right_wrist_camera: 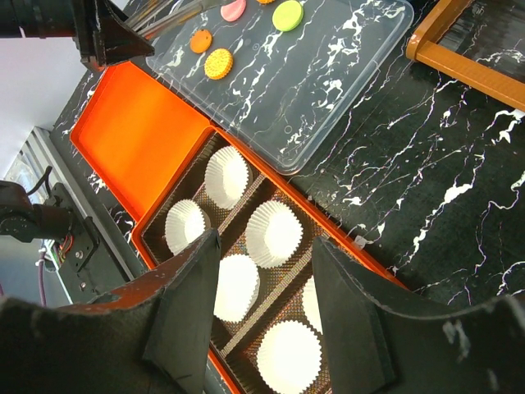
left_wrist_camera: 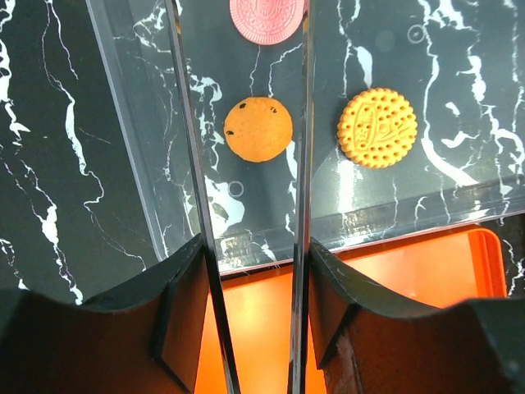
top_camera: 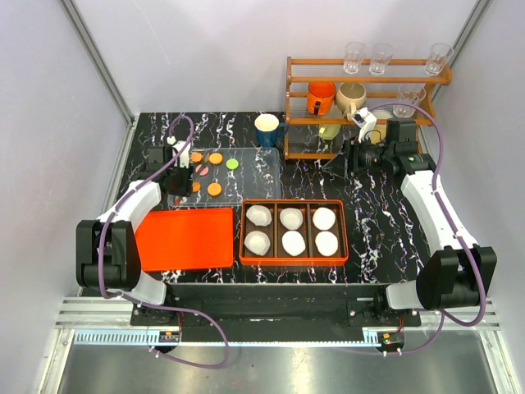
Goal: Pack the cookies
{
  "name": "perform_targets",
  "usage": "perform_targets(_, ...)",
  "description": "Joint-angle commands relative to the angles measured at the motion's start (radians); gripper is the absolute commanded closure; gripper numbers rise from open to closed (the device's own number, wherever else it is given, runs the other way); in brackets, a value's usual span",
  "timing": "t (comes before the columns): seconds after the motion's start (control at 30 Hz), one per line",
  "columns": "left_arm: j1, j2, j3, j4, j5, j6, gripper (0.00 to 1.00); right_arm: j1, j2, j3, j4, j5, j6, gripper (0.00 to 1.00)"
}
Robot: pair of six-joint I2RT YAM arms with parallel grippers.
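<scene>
Left gripper (left_wrist_camera: 250,74): released, holding nothing. Its two long clear fingers (left_wrist_camera: 190,164) stand apart on either side of the chocolate-chip cookie (left_wrist_camera: 258,129) and, as far as we can see, touch it on neither side.
Right gripper (right_wrist_camera: 267,246): released and empty, raised near the wooden rack (top_camera: 369,80). We judge that it is parked there to leave the tray to the left arm.
Cookies (top_camera: 214,189): all six lie flat at the left end of the clear tray (top_camera: 254,176); none is in the box. Among the orange ones are a pink cookie (left_wrist_camera: 267,18), a green cookie (right_wrist_camera: 288,15) and an embossed biscuit (left_wrist_camera: 377,128).
Spacing: the cookies lie apart from one another, which we judge lets the fingers straddle a single one.
Orange box (top_camera: 294,261): in front of the tray, with six compartments and one white paper liner (right_wrist_camera: 271,234) in each (six liners for six cookies).
Orange lid (top_camera: 184,238): flat on the table just left of the box, so the compartments are open from above.
Step in hand: we judge that a first pick is being lined up; packing has not begun.
Writing: none readable. The biscuit and the pink cookie bear pressed patterns too fine to make out.
</scene>
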Motion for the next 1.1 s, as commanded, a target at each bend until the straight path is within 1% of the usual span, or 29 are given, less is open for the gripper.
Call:
perform_targets(0.0, 0.012, 0.021, 0.052, 0.062, -0.033, 0.014, 0.5, -0.003, -0.006, -0.001, 0.006, -0.012, -0.02, 0.42)
perform_targets(0.53, 0.026, 0.113, 0.108, 0.059, -0.013, 0.012, 0.53, -0.004, -0.001, -0.001, 0.004, -0.015, -0.019, 0.43)
perform_targets(0.93, 0.031, 0.149, 0.137, 0.034, 0.033, -0.015, 0.62, -0.004, 0.003, -0.001, 0.001, -0.016, -0.022, 0.43)
perform_targets(1.0, 0.032, 0.146, 0.132, 0.033, 0.045, -0.018, 0.66, -0.003, 0.005, -0.002, 0.003, -0.016, -0.022, 0.43)
perform_targets(1.07, 0.032, 0.14, 0.131, 0.031, 0.056, -0.024, 0.67, -0.004, 0.003, -0.002, 0.001, -0.016, -0.023, 0.43)
